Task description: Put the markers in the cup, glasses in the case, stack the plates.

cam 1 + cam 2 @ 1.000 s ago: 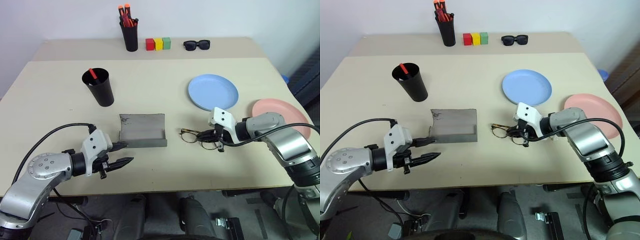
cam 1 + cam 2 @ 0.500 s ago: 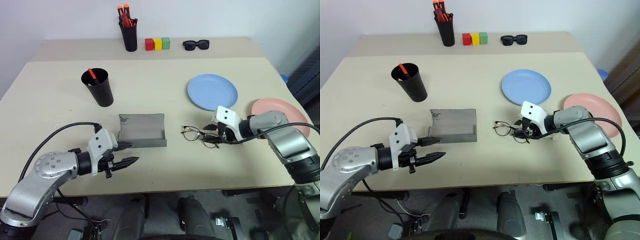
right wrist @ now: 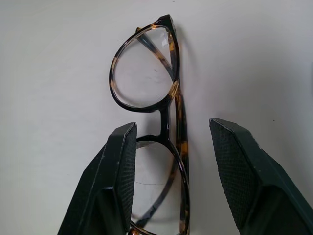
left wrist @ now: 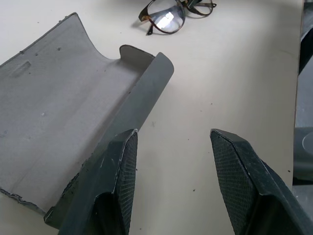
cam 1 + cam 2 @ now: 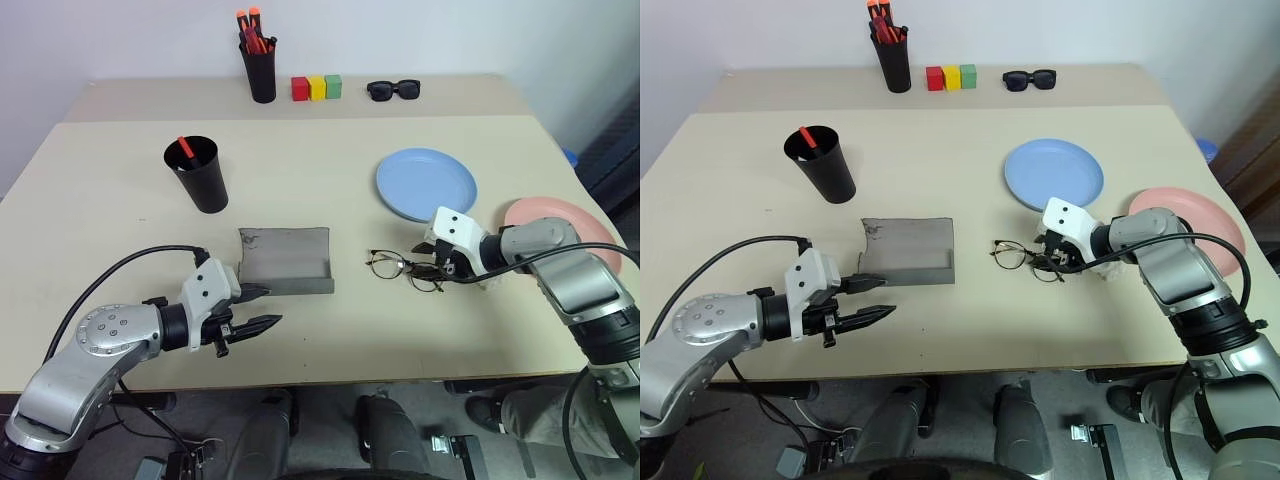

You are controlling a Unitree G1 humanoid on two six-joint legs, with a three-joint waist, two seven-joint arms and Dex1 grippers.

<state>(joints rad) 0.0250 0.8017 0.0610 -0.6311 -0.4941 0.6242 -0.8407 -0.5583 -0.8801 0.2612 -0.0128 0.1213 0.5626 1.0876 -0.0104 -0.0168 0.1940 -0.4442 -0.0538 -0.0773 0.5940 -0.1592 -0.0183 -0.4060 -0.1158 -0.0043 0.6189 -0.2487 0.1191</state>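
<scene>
Glasses (image 3: 151,122) look light, thin and fragile, probably best pinched at the bridge; right hand (image 3: 171,196) open astride them, left hand (image 4: 171,196) open, empty

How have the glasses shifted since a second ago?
Yes. The glasses slid slightly right, away from the case, toward the pink plate.

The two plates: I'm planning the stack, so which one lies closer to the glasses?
The light blue plate; the pink plate lies farther right of the glasses, near the table's edge.
</scene>
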